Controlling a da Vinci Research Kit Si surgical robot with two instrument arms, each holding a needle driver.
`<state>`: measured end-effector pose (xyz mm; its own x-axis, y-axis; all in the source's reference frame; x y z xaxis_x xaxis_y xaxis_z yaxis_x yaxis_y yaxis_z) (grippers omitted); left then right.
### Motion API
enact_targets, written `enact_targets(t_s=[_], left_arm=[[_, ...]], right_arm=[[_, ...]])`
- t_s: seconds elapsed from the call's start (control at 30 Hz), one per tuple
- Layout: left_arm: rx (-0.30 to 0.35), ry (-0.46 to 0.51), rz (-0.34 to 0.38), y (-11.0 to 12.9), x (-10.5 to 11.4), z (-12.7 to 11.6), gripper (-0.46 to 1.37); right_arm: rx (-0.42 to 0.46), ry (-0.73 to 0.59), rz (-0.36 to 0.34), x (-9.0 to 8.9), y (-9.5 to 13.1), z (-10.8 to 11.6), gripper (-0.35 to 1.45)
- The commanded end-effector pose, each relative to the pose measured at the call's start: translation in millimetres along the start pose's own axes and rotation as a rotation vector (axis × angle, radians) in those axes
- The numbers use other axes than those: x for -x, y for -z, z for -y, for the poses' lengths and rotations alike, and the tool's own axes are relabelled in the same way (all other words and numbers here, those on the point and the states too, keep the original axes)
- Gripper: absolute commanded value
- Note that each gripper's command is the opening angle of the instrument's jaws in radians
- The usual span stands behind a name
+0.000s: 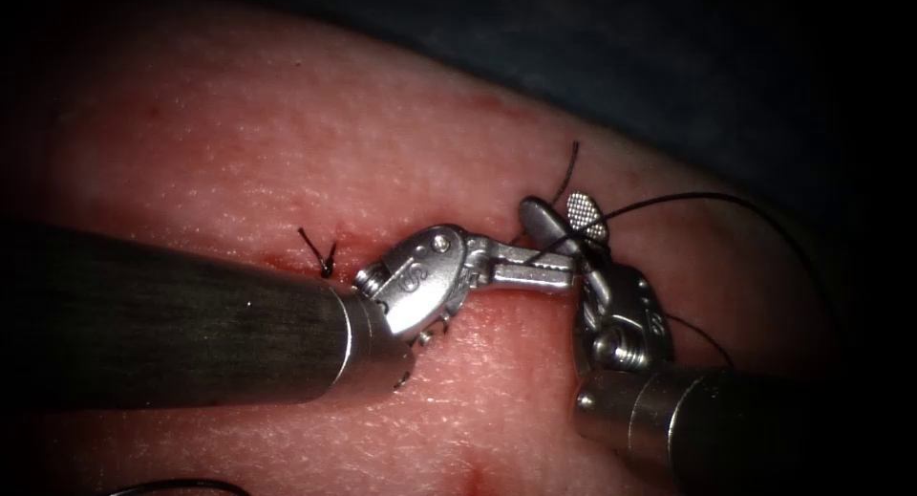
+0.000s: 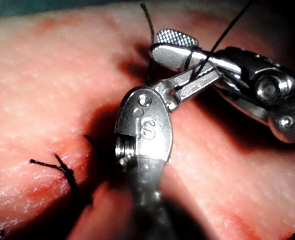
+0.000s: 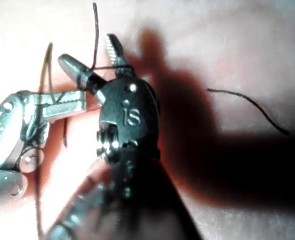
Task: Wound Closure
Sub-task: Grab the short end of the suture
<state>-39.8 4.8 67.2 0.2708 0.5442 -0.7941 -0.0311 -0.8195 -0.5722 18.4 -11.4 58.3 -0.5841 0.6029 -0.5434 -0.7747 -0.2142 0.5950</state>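
Black thread (image 1: 669,202) runs from the right of the tissue (image 1: 287,161) in over the two tools, which meet tip to tip above the cut (image 1: 287,257). The left tool (image 1: 559,271) reaches across from the picture's left with its jaws together, clamped on the thread right beside the other tool's jaws; in the left wrist view the same tool (image 2: 207,77) pinches the strand just under the right tool's spread tips. The right tool (image 1: 564,214) comes up from below right with its two jaws apart, one serrated face turned to the camera, and the thread crosses between them, looped about them; whether they grip anything is not clear, and they look to hold nothing. The right wrist view shows these open jaws (image 3: 95,57) with a strand across them. One short free end (image 1: 571,161) rises beyond the tips. One finished knot (image 1: 323,257) with two cut tails sits on the cut, left of the tools. I cannot make out the needle.
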Motion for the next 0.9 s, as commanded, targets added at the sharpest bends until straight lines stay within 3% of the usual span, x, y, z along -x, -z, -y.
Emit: enact_targets(t_s=[0.03,0.7,0.8,0.9], left_arm=[[0.009,-0.001,0.001,0.0,0.1,0.0,-0.35],[0.010,0.013,0.002,0.1,0.4,0.3,-0.35],[0.010,0.013,0.002,0.1,0.4,0.3,-0.35],[0.011,0.013,0.003,0.1,0.5,0.4,-0.35]], right_arm=[[0.000,-0.005,0.000,0.0,-0.1,0.0,0.94],[-0.006,-0.003,0.029,0.2,-2.8,-0.3,0.86],[-0.006,-0.003,0.030,0.2,-2.8,-0.2,0.74],[-0.007,-0.003,0.031,0.2,-2.8,-0.2,0.35]])
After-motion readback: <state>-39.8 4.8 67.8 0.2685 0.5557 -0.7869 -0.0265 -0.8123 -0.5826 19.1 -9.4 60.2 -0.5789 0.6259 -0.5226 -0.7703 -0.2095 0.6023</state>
